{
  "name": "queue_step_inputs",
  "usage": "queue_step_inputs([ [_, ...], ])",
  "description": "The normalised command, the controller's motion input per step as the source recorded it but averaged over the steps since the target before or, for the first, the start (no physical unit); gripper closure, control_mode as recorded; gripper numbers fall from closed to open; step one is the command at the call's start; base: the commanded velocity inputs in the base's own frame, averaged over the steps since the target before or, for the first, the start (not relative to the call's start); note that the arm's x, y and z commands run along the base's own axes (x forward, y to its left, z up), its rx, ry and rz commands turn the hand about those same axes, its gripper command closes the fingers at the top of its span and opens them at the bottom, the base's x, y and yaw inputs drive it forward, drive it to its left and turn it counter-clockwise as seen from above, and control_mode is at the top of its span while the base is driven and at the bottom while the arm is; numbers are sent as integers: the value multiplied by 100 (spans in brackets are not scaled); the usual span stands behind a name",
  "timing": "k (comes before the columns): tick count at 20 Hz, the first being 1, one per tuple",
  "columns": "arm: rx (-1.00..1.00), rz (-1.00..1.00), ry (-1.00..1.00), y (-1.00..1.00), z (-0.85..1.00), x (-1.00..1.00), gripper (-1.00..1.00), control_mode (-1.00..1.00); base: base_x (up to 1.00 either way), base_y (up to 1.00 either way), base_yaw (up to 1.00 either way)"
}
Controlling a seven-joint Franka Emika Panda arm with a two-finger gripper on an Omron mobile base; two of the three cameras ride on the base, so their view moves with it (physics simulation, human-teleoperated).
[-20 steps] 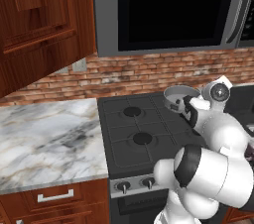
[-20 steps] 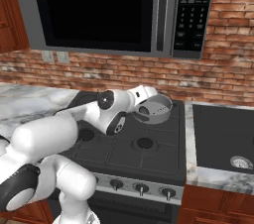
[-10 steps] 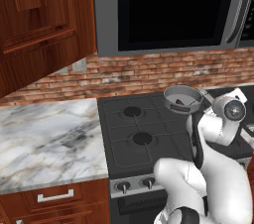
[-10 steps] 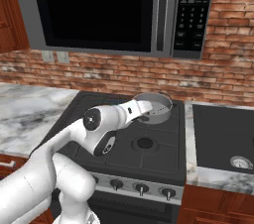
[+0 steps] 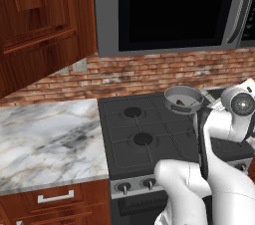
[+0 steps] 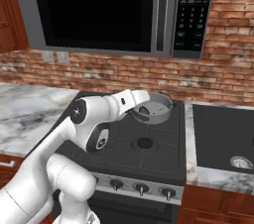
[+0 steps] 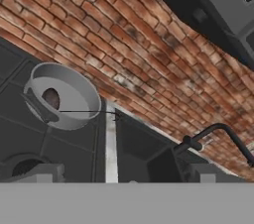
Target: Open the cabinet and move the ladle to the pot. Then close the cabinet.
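The round grey pot [image 5: 183,98] [image 6: 155,108] [image 7: 62,96] stands on the stove's back right burner. Inside it lies the slim dark ladle [image 7: 45,103], its bowl against the pot's floor and its handle against the wall. My gripper [image 7: 125,177] hangs open a short way from the pot, nothing between its fingers [image 7: 43,172]; the pot lies ahead and to the left in the hand view. My white wrist [image 6: 137,99] sits right beside the pot's rim. The reddish-brown wall cabinet [image 5: 40,20] fills the upper left; its handles are out of view and I cannot tell whether it is open.
A black microwave [image 6: 99,10] hangs over the black stove [image 5: 144,134]. Marble counter [image 5: 47,139] lies to the left, with a base drawer [image 5: 55,198] under it. A dark sink [image 6: 223,139] with a black faucet [image 7: 213,134] sits right of the stove, and a brick wall [image 6: 114,74] runs behind.
My arm has swung round: the wrist slid right, away from the pot, in the left base view, and the elbow sank. Pot and ladle have stayed put, and the gripper has stayed open.
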Motion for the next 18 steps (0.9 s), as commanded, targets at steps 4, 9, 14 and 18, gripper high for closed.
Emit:
queue_step_inputs([
  [4, 2, -7, 14, -3, 90, -36, -100, -100, 0, 0, 0],
  [9, 0, -6, 9, -14, 43, -76, -100, -100, 0, 0, 0],
  [14, 0, -5, 2, -17, 25, -97, -100, -100, 0, 0, 0],
  [18, 1, -5, 1, -7, 36, -94, -100, -100, 0, 0, 0],
])
